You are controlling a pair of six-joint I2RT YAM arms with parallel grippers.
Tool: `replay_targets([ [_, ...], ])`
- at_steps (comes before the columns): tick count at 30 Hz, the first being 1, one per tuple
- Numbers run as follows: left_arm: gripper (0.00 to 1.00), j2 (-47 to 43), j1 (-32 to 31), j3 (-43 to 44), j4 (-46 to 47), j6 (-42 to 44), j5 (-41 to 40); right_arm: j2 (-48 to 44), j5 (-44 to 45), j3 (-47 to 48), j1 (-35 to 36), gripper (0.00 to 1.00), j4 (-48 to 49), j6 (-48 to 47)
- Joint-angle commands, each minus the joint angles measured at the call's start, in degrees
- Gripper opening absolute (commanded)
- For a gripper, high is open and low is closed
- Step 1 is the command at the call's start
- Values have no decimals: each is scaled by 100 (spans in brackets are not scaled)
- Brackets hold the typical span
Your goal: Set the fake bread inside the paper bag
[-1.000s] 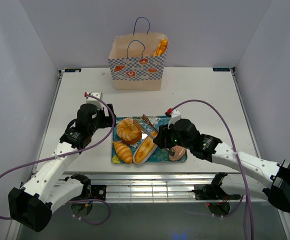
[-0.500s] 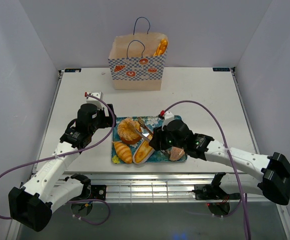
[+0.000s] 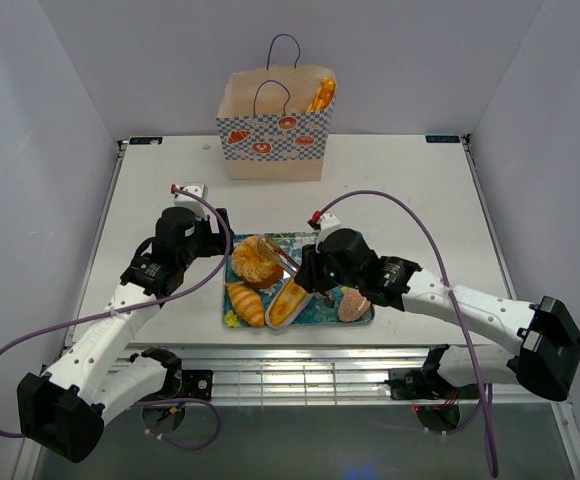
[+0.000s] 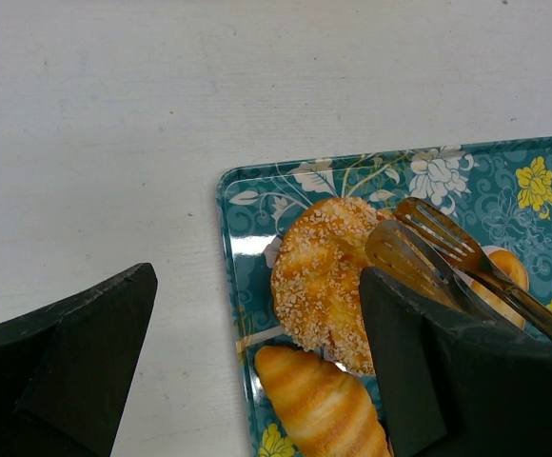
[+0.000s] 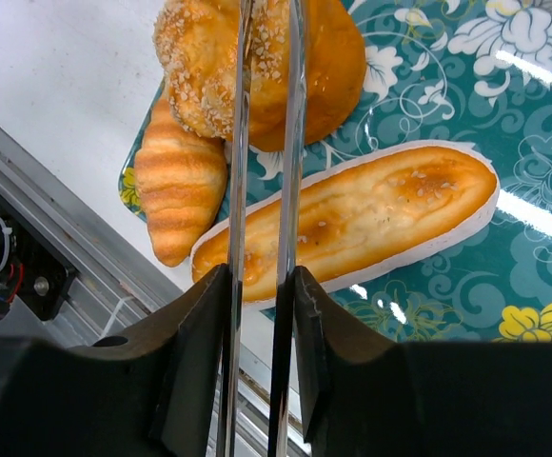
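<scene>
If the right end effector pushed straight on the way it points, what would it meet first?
Probably the seeded round bun: the right end effector is shut on the metal tongs, whose tips lie over that bun, beyond the long loaf. How high they sit above it is unclear.

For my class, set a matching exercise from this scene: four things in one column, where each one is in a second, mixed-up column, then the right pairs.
Things
1. paper bag
2. croissant
3. metal tongs
4. pink-topped bun

Places
a. clamped in the right gripper
b. near right corner of the tray
c. upright at the far edge of the table
d. near left corner of the tray

Pairs: 1-c, 2-d, 3-a, 4-b
</scene>
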Motion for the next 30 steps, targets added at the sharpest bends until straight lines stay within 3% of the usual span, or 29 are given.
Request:
replay_targets([
  [1,98,-88,-27,210,1,50,64,-280,42,396,25,17,-29,-14],
  [4,98,-88,-27,210,1,50,73,-341,24,571,25,8,-125,-58],
  [15,98,-115,-27,218,-8,41,21,-684,68,1046,25,8,-345,-137],
  [21,98,-456,-27,236,-17,-64,-383,-886,445,1432,25,8,-451,-348],
  [30,98,-1072,-27,157,98,-178,-920,-88,728,3304,-151,8,-311,-1069],
])
